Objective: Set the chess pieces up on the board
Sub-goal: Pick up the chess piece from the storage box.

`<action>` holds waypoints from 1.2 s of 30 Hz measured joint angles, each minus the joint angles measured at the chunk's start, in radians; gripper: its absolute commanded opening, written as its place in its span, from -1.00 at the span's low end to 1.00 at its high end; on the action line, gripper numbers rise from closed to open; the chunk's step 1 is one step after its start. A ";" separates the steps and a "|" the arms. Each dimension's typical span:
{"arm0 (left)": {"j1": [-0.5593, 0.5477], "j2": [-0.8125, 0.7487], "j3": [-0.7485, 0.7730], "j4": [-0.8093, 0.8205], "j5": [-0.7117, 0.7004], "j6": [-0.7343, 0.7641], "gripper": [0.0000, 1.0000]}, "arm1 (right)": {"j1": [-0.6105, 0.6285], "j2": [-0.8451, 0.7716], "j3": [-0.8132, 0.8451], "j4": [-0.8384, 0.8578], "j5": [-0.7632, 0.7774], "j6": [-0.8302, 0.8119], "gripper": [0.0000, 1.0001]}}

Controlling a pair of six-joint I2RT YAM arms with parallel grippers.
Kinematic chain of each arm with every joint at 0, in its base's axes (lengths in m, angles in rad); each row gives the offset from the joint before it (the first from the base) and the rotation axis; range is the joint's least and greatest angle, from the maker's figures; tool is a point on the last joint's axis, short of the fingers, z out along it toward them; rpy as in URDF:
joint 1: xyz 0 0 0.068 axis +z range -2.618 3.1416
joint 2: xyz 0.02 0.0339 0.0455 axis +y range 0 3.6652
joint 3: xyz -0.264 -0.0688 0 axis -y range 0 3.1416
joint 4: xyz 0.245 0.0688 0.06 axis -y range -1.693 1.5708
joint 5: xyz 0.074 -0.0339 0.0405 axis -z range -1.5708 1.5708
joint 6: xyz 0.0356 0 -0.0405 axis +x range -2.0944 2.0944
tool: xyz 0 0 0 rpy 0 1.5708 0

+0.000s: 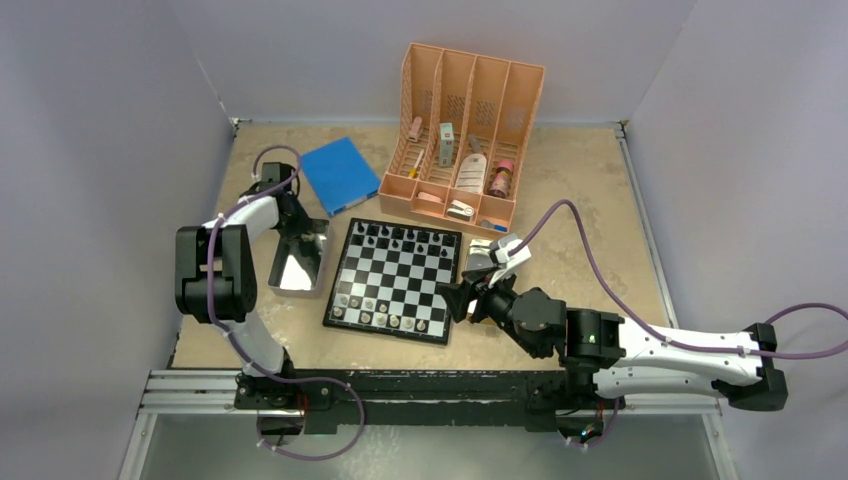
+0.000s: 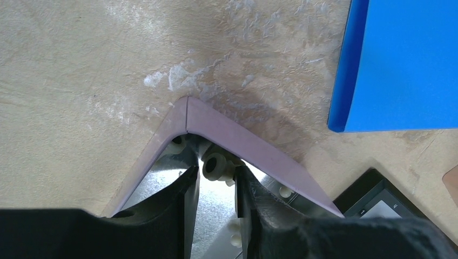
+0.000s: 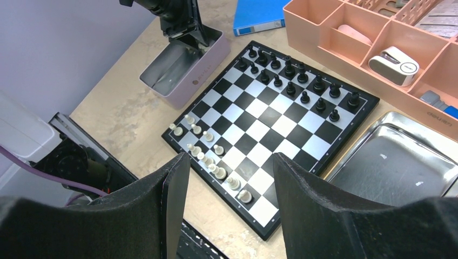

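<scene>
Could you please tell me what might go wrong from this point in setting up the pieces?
1. The left fingers flank a pale piece lying in the corner of the tin; closing there could scrape the walls or squirt the piece away.
2. The open right fingers hang high to the right of the white pieces standing along the near edge of the board; a low move could topple them.

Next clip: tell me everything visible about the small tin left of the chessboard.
The tin is a small, open rectangular box with rounded corners. It is mauve outside and mirror-bright metal inside. It sits flat on the beige table, close beside the board, with the blue book beyond it. A few pale chess pieces lie near one corner. The left hand reaches into it, fingers apart, one piece at their tips.
</scene>
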 measured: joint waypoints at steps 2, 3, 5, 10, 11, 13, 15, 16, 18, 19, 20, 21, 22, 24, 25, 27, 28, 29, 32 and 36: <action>0.000 0.003 0.000 0.003 0.000 -0.002 -0.39 | 0.000 -0.001 0.000 -0.001 0.000 0.000 0.22; 0.000 0.003 0.000 0.005 0.000 -0.004 -0.39 | 0.000 -0.002 0.000 -0.001 0.000 0.000 0.22; 0.000 0.004 0.000 0.007 0.000 -0.004 -0.39 | 0.000 -0.004 0.000 -0.001 0.000 0.000 0.22; 0.000 0.003 0.000 0.011 0.006 -0.005 -0.55 | 0.000 -0.012 0.000 -0.002 0.000 0.001 0.22; 0.000 0.004 0.000 0.011 0.008 -0.004 -0.57 | 0.000 -0.013 0.000 -0.003 0.000 0.001 0.22; 0.000 0.003 0.000 0.014 0.010 -0.004 -0.63 | 0.000 -0.015 0.000 -0.004 0.001 0.001 0.22; 0.001 0.003 0.000 0.016 0.014 -0.002 -0.65 | 0.000 -0.015 0.000 -0.005 0.000 0.001 0.22; 0.001 0.003 0.000 0.016 0.016 0.000 -0.65 | 0.000 -0.015 0.000 -0.006 0.000 0.001 0.22; 0.001 0.003 0.001 0.015 0.022 0.004 -0.64 | 0.000 -0.015 0.000 -0.007 0.000 0.001 0.22; 0.001 0.003 0.002 0.014 0.026 0.004 -0.58 | 0.000 -0.015 0.000 -0.006 0.000 0.002 0.22; 0.002 0.003 0.004 0.011 0.027 0.005 -0.54 | 0.000 -0.015 0.000 -0.006 0.000 0.001 0.22; 0.002 0.003 0.006 0.008 0.030 0.005 -0.48 | 0.000 -0.015 0.000 -0.006 0.000 0.001 0.22; 0.002 0.004 0.008 0.006 0.031 0.005 -0.45 | 0.000 -0.015 0.000 -0.006 0.000 0.001 0.22; 0.002 0.004 0.008 0.001 0.031 0.006 -0.38 | 0.000 -0.015 0.000 -0.006 0.000 0.001 0.22; 0.002 0.004 0.008 -0.002 0.031 0.005 -0.36 | 0.000 -0.015 0.000 -0.006 0.000 0.001 0.22; 0.002 0.006 0.008 -0.007 0.030 0.006 -0.34 | 0.000 -0.016 0.000 -0.006 0.000 0.001 0.22; 0.002 0.007 0.008 -0.008 0.030 0.006 -0.34 | 0.000 -0.017 0.000 -0.007 0.000 0.002 0.22; 0.002 0.008 0.008 -0.007 0.030 0.006 -0.34 | 0.000 -0.019 0.000 -0.007 0.000 0.002 0.22; 0.002 0.011 0.008 -0.006 0.031 0.006 -0.41 | 0.000 -0.027 0.000 -0.007 0.000 0.003 0.22; 0.002 0.014 0.013 -0.006 0.037 0.008 -0.52 | 0.000 -0.032 0.000 -0.007 0.000 0.004 0.22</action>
